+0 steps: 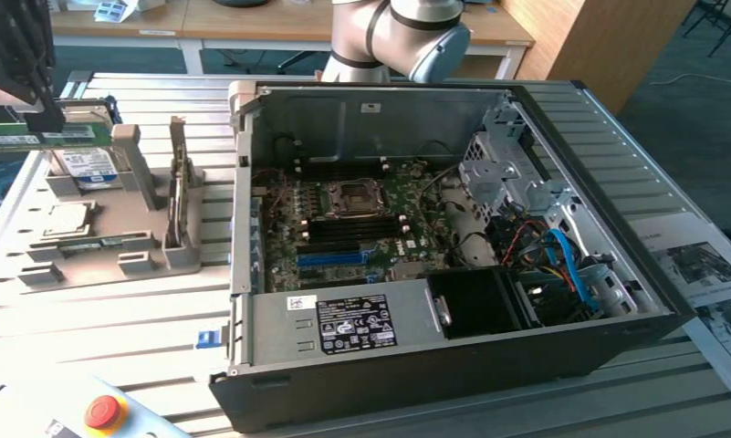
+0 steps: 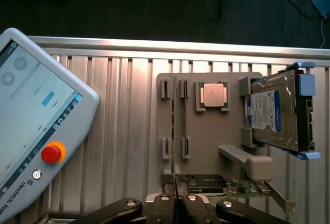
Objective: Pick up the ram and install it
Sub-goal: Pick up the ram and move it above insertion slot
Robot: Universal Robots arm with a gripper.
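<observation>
Over tray [image 1: 98, 265], ram [image 1: 25, 140] in gripper [image 2: 176, 190], PC [image 1: 463, 365] apart

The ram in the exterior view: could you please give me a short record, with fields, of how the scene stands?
gripper: shut on the ram
ram: green stick, held level above the holder plate, at the exterior view's left
holder plate: carries a hard drive, a processor and an upright expansion card
computer case: open, motherboard exposed, to the exterior view's right of the plate
ram installed: not yet
</observation>
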